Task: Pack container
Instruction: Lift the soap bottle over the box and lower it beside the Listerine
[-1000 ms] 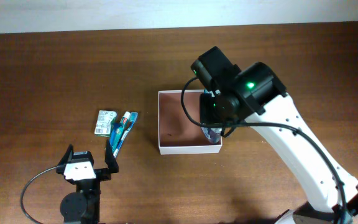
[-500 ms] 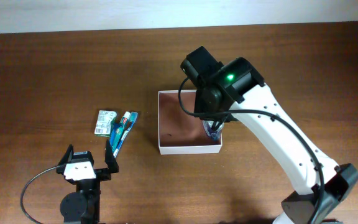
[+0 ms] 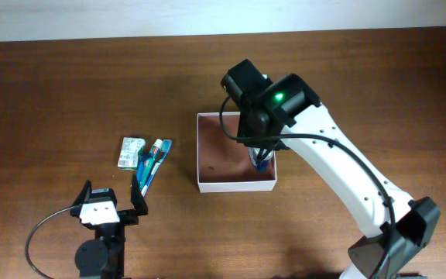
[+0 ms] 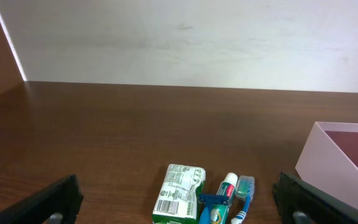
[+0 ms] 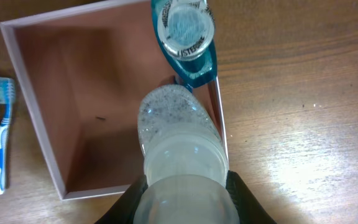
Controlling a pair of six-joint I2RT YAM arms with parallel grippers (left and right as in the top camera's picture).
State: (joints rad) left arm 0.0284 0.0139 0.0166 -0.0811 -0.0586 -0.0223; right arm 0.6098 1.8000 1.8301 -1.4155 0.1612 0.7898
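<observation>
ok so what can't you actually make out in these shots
overhead: right arm hides most of the clear bottle and blue bottle.
right wrist: clear bottle hides whether it touches the container floor.
left wrist: green packet cut off by bottom edge, print too small.

wood table (image 3: 68, 85), container (image 3: 235, 187), toothbrush kit (image 3: 152, 163), green pkt (image 3: 132, 152)

On the right wrist view I am reading raised lettering around the cap (image 5: 182, 26) of the blue bottle (image 5: 194, 67), and it is looking like "LISTERINE". That bottle is sitting at twelve o'clock of the clear bottle (image 5: 179, 143), in the one o'clock corner of the container (image 5: 98, 81). On the left wrist view I am seeing a barcode (image 4: 165, 202) on the green packet (image 4: 180, 186). Its print and the toothpaste tube (image 4: 227, 186) lettering are coming through too small to read.
</observation>
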